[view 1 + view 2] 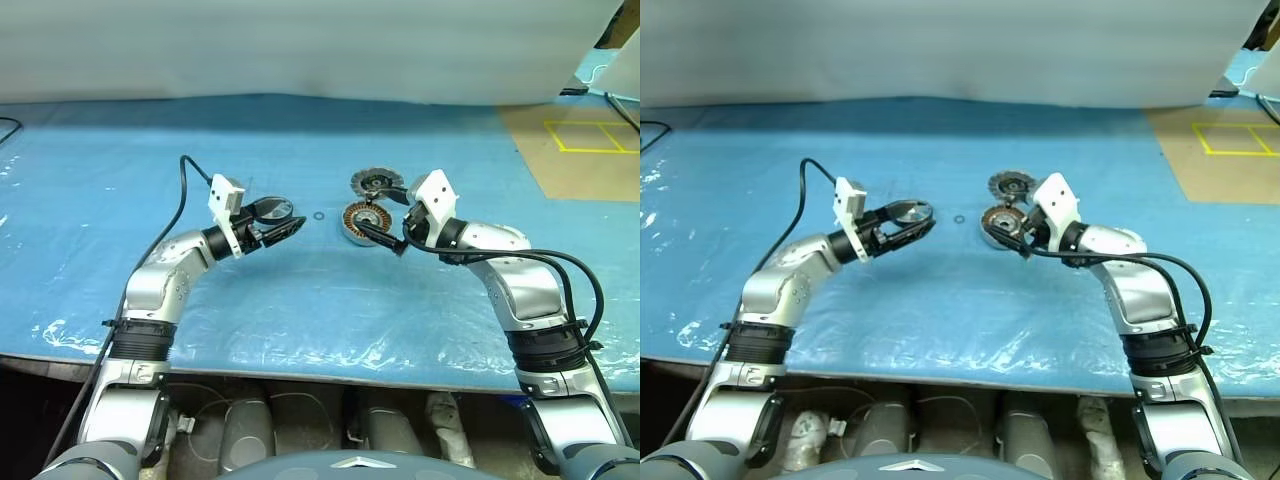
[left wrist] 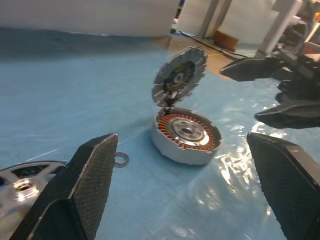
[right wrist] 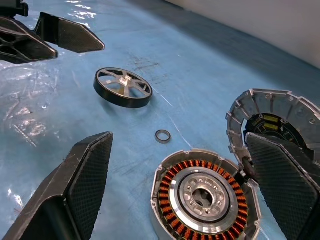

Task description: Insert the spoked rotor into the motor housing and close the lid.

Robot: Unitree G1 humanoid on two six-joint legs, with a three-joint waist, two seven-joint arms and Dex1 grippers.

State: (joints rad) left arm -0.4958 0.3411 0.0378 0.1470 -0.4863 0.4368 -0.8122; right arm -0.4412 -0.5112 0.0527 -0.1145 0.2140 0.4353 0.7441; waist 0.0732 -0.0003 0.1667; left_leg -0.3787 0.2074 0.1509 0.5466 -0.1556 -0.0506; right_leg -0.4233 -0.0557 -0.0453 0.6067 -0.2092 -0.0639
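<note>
Two grippers stand open. Left gripper (image 1: pixel 285 229) is nearest the spoked rotor (image 3: pixel 123 87), which lies flat just beside its fingertips. Farther along lie a small ring (image 3: pixel 162 135), then the motor housing (image 3: pixel 205 194) at the right gripper (image 1: pixel 385 238), with the lid (image 2: pixel 179 75) raised behind it. Blue sheet (image 1: pixel 320 300) between is free.

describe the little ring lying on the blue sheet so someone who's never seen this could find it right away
On the blue sheet, look between the spoked rotor and the motor housing. The ring lies flat there, touching neither. It is a plain dark hoop, far smaller than either, with no spokes or copper windings.
</note>
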